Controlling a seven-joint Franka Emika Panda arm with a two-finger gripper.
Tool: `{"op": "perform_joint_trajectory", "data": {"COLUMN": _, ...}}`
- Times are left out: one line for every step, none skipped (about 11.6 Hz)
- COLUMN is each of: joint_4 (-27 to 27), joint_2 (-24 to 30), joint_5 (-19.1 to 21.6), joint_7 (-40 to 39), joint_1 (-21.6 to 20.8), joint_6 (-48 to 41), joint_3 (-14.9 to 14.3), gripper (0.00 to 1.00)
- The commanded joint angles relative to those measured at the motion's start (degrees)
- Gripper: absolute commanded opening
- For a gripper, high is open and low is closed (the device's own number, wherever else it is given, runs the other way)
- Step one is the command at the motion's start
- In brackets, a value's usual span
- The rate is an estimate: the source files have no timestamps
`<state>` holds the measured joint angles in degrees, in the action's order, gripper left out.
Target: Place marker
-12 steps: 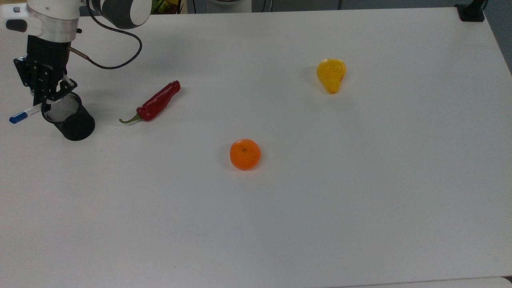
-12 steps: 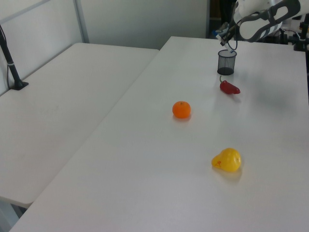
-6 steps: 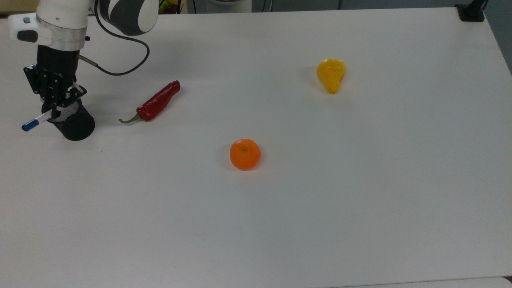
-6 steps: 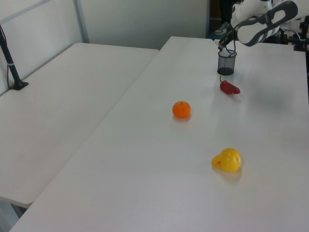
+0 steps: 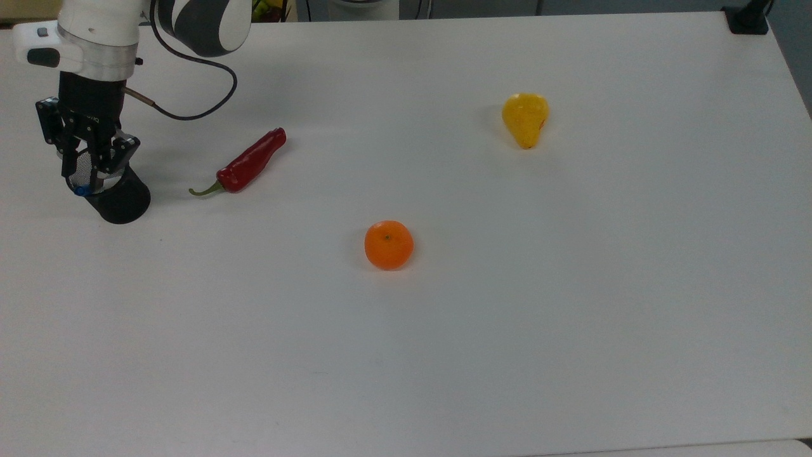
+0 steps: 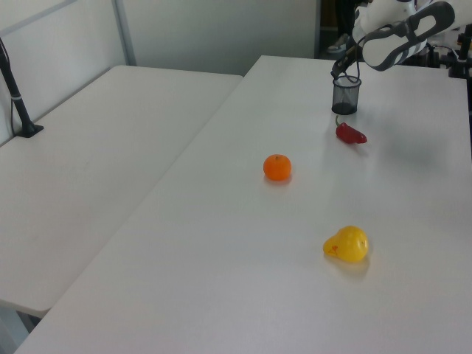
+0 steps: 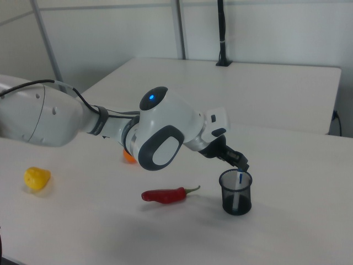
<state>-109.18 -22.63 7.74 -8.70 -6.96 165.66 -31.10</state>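
Top view — my gripper (image 5: 95, 166) hangs over the cup (image 5: 117, 197) at the top view's left edge, fingers spread apart and holding nothing. The marker (image 5: 80, 190) shows as a blue dot at the cup's rim, on the side toward the top view's left, directly beneath my fingers; its long axis runs down into the cup, so I see it end-on. The chilli (image 5: 244, 164) lies near the cup toward the top view's right; the orange (image 5: 388, 245) and pear (image 5: 525, 119) sit well apart on the table (image 5: 507, 317).

Left view — the cup (image 6: 346, 96) stands at the far end of the table, my arm reaching over it; the chilli (image 6: 351, 133) lies just in front of it.

Right view — the marker (image 7: 240, 182) stands nearly upright inside the cup (image 7: 236, 192), leaning on the wall, its top poking just above the rim. My gripper (image 7: 240, 163) is just above that top and apart from it. I judge the placing done — the pen rests in the cup on its own, and a straight lift along its axis should clear it.
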Motion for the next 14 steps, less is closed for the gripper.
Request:
{"op": "perform_joint_trajectory", "data": {"joint_4": -0.95, "joint_2": 2.5, "joint_5": 0.96, "joint_7": 0.26, "joint_1": -0.51, "joint_6": -0.85, "joint_3": 0.16, "gripper": 0.71}}
{"op": "perform_joint_trajectory", "data": {"joint_4": -0.52, "joint_2": 4.25, "joint_5": 0.7, "joint_7": -0.52, "joint_1": -0.43, "joint_6": -5.74, "joint_3": 0.08, "gripper": 0.74}}
{"op": "perform_joint_trajectory", "data": {"joint_4": -0.42, "joint_2": 6.79, "joint_5": 0.61, "joint_7": -2.88, "joint_1": -0.43, "joint_6": -10.92, "joint_3": 0.08, "gripper": 0.8}}
{"op": "perform_joint_trajectory", "data": {"joint_4": -0.25, "joint_2": 9.25, "joint_5": 0.61, "joint_7": -4.47, "joint_1": -0.43, "joint_6": -16.02, "joint_3": 0.08, "gripper": 0.89}}
{"op": "perform_joint_trajectory", "data": {"joint_4": 0.8, "joint_2": 10.93, "joint_5": 0.61, "joint_7": -5.01, "joint_1": -0.43, "joint_6": -20.33, "joint_3": 0.08, "gripper": 0.97}}
{"op": "perform_joint_trajectory", "data": {"joint_4": 2.02, "joint_2": 12.6, "joint_5": 0.61, "joint_7": -5.54, "joint_1": -0.34, "joint_6": -25.42, "joint_3": 0.08, "gripper": 1.0}}
{"op": "perform_joint_trajectory", "data": {"joint_4": 3.43, "joint_2": 14.61, "joint_5": 0.44, "joint_7": -5.63, "joint_1": -0.34, "joint_6": -31.3, "joint_3": 0.08, "gripper": 1.0}}
{"op": "perform_joint_trajectory", "data": {"joint_4": 5.44, "joint_2": 16.9, "joint_5": 0.44, "joint_7": -5.63, "joint_1": -0.25, "joint_6": -38.06, "joint_3": 0.16, "gripper": 1.0}}
{"op": "perform_joint_trajectory", "data": {"joint_4": 8.34, "joint_2": 19.18, "joint_5": 0.7, "joint_7": -4.93, "joint_1": -0.08, "joint_6": -45.61, "joint_3": 0.77, "gripper": 1.0}}
{"op": "perform_joint_trajectory", "data": {"joint_4": 12.54, "joint_2": 20.34, "joint_5": 0.79, "joint_7": -4.4, "joint_1": 0.1, "joint_6": -53.96, "joint_3": 1.91, "gripper": 1.0}}
{"op": "perform_joint_trajectory", "data": {"joint_4": 16.76, "joint_2": 20.69, "joint_5": 0.96, "joint_7": -3.01, "joint_1": 0.36, "joint_6": -61.09, "joint_3": 3.49, "gripper": 1.0}}
{"op": "perform_joint_trajectory", "data": {"joint_4": 20.2, "joint_2": 20.87, "joint_5": 1.05, "joint_7": -0.38, "joint_1": 1.15, "joint_6": -66.64, "joint_3": 4.98, "gripper": 1.0}}
{"op": "perform_joint_trajectory", "data": {"joint_4": 21.62, "joint_2": 21.83, "joint_5": 1.14, "joint_7": 1.56, "joint_1": 2.29, "joint_6": -69.57, "joint_3": 8.04, "gripper": 1.0}}
{"op": "perform_joint_trajectory", "data": {"joint_4": 21.9, "joint_2": 22.88, "joint_5": 1.05, "joint_7": 4.54, "joint_1": 3.95, "joint_6": -71.51, "joint_3": 11.9, "gripper": 1.0}}
